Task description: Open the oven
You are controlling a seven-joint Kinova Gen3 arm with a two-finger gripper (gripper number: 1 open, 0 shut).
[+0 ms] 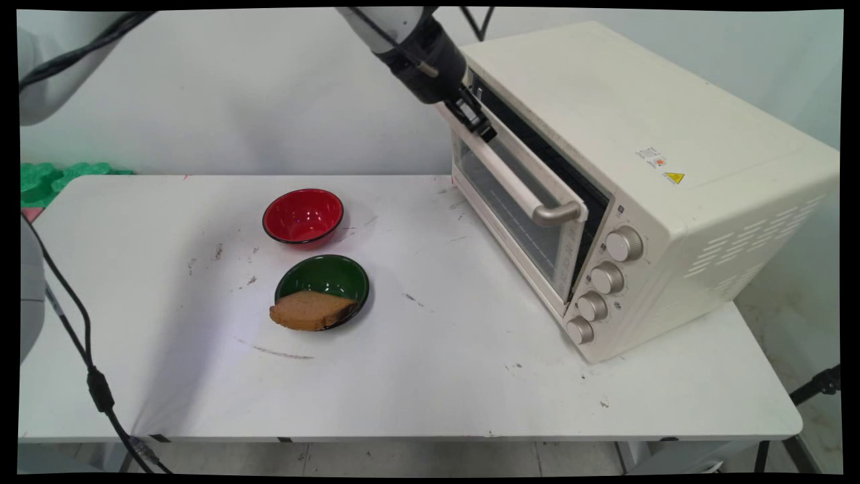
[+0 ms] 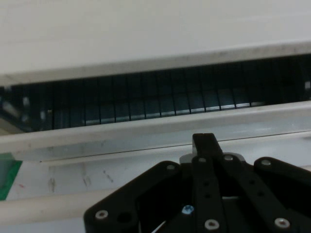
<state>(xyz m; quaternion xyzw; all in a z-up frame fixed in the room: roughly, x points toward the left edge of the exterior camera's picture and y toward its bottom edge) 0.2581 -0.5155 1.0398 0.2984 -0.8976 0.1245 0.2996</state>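
A cream toaster oven (image 1: 645,128) stands at the table's right, its glass door (image 1: 514,202) ajar by a narrow gap at the top. My gripper (image 1: 480,125) is shut, its tips between the door and the long handle, toward the far end. In the hand view the gripper (image 2: 205,143) shows its tips pressed together between the handle and the door's upper rim (image 2: 121,133), with the dark gap into the oven (image 2: 146,102) behind it. Nothing is held between the fingers.
A red bowl (image 1: 303,215) sits empty near the table's middle. In front of it a green bowl (image 1: 330,277) holds a slice of brown bread (image 1: 309,310) that overhangs its near rim. Oven knobs (image 1: 608,277) face the front left.
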